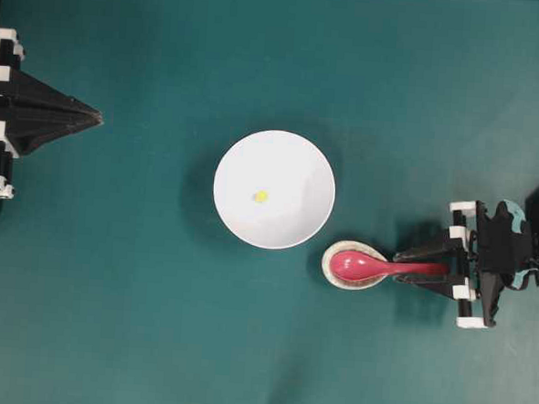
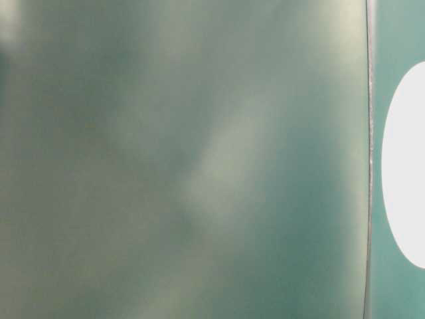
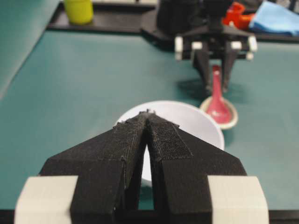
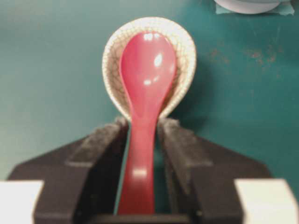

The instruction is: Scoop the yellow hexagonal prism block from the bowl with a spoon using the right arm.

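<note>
Overhead exterior view shows the yellow hexagonal prism block lying near the middle of the bowl, a tiny speck against the white. Just beside the bowl's rim sits the spoon, its scoop resting in a small speckled spoon rest and its handle pointing toward the right arm's gripper. From the right wrist camera, the two padded fingers bracket the handle of the spoon, one on each side, with a thin gap visible on at least one side; they look partly spread and not yet clamped, though whether either pad already touches cannot be told for sure. The left gripper is parked well apart at the table edge, jaws pressed together and empty. The spoon looks hard, glossy and probably slippery, so a grip low on the straight handle, square across its narrow width, seems wisest; a skewed pinch could let it twist. It may well be ceramic and chip if knocked against the bowl. The block is light and would likely skitter away from the scoop's lip.
</note>
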Controlling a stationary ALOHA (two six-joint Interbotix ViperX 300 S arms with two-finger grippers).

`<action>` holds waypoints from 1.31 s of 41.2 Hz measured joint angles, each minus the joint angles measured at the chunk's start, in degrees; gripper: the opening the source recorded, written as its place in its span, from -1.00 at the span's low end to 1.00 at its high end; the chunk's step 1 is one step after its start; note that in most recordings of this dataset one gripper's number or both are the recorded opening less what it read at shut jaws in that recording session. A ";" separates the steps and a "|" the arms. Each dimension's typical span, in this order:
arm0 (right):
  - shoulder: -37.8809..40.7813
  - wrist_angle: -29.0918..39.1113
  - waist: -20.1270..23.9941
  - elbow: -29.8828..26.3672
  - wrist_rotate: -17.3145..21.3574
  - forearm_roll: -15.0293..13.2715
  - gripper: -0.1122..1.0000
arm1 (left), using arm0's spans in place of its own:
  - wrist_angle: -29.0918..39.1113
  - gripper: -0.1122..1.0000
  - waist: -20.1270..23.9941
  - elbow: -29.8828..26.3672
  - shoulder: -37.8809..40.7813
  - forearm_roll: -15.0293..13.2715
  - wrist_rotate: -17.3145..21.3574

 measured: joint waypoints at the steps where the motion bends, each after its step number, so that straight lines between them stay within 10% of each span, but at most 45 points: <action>1: 0.00 -0.09 0.00 0.00 0.09 -0.09 -0.13 | 0.00 -0.74 0.00 0.09 0.00 0.00 0.00; 33: -9.40 3.25 -1.32 0.53 -3.16 0.00 -0.34 | -0.09 -0.74 0.00 0.00 0.00 0.00 0.44; 54: -29.97 32.78 -15.03 -5.89 -21.71 0.00 -0.34 | -0.09 -0.74 0.00 0.00 0.00 0.09 0.62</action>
